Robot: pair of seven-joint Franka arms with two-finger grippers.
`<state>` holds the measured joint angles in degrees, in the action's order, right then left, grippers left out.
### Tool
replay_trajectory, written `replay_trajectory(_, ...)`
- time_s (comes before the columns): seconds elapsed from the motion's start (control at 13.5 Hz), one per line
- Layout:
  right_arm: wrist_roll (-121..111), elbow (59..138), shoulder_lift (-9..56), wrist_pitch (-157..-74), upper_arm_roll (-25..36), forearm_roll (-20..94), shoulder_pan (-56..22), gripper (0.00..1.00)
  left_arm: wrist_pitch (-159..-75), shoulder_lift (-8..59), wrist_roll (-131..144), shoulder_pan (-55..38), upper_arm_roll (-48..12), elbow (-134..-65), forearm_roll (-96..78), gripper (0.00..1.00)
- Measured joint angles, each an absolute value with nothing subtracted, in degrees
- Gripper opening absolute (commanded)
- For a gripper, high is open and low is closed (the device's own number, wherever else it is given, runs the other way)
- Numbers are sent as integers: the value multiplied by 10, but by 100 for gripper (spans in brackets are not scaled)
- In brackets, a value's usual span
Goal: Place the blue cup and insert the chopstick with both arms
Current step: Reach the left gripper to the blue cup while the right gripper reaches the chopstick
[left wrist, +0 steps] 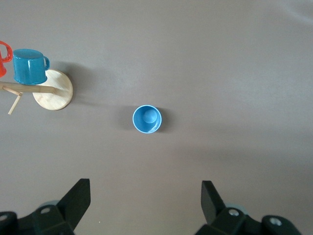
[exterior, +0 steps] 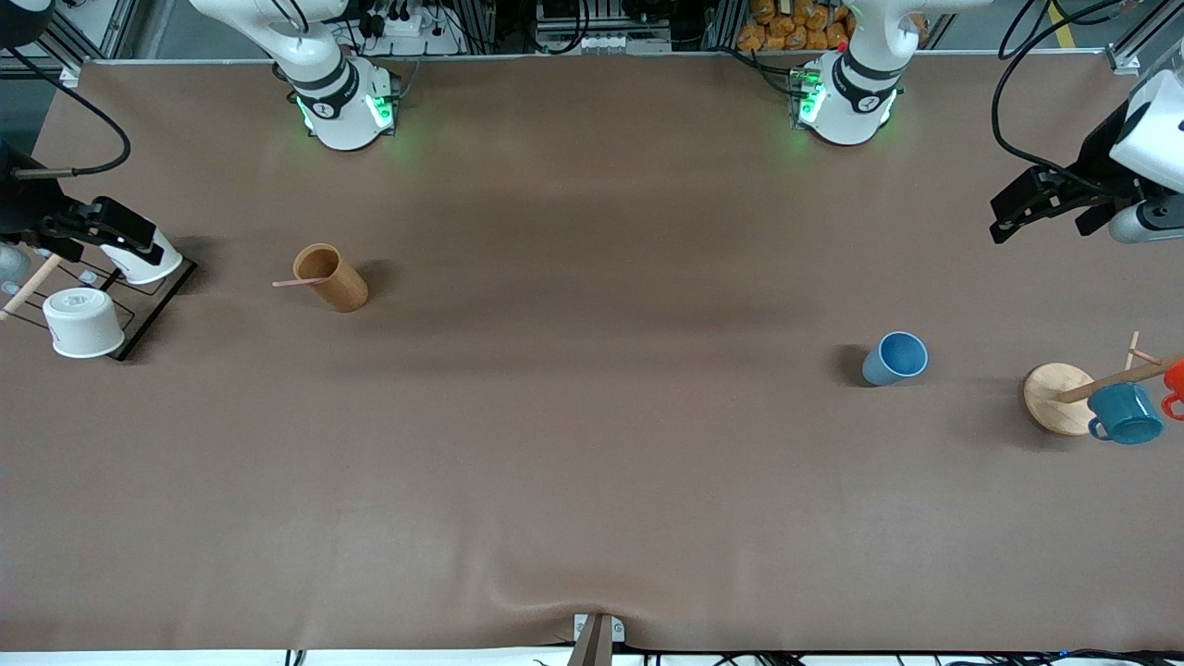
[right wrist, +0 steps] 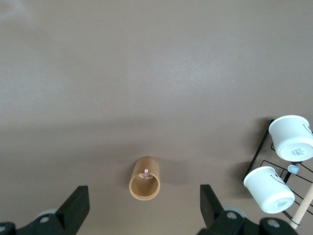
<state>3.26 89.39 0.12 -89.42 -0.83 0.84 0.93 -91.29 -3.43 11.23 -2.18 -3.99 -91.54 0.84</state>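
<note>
The blue cup (exterior: pixel 895 359) stands upright on the table toward the left arm's end; the left wrist view looks down into it (left wrist: pixel 146 119). The pale pink chopstick (exterior: pixel 298 282) stands in a brown wooden cup (exterior: pixel 331 277) toward the right arm's end, and its tip shows in the right wrist view (right wrist: pixel 146 172). My left gripper (exterior: pixel 1008 217) is open and empty, high at the table's left-arm end; it also shows in the left wrist view (left wrist: pixel 145 193). My right gripper (exterior: pixel 129 231) is open and empty, high at the table's right-arm end; it also shows in the right wrist view (right wrist: pixel 144 190).
A wooden mug tree (exterior: pixel 1057 398) with a teal mug (exterior: pixel 1124 413) and a red mug (exterior: pixel 1175 384) stands beside the blue cup at the left arm's end. A black wire rack (exterior: pixel 157 310) with white cups (exterior: pixel 83 322) stands at the right arm's end.
</note>
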Motion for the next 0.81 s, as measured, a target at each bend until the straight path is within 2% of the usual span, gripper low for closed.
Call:
replay_trajectory(0.44, 33, 896, 6, -891, -8, 8, 9, 100, -913, -34, 112, -22, -40, -915, 8, 100)
replay_trajectory(0.81, -2, 900, 68, -861, -8, 8, 7, 100, -912, -25, 112, -22, -41, -916, 8, 100)
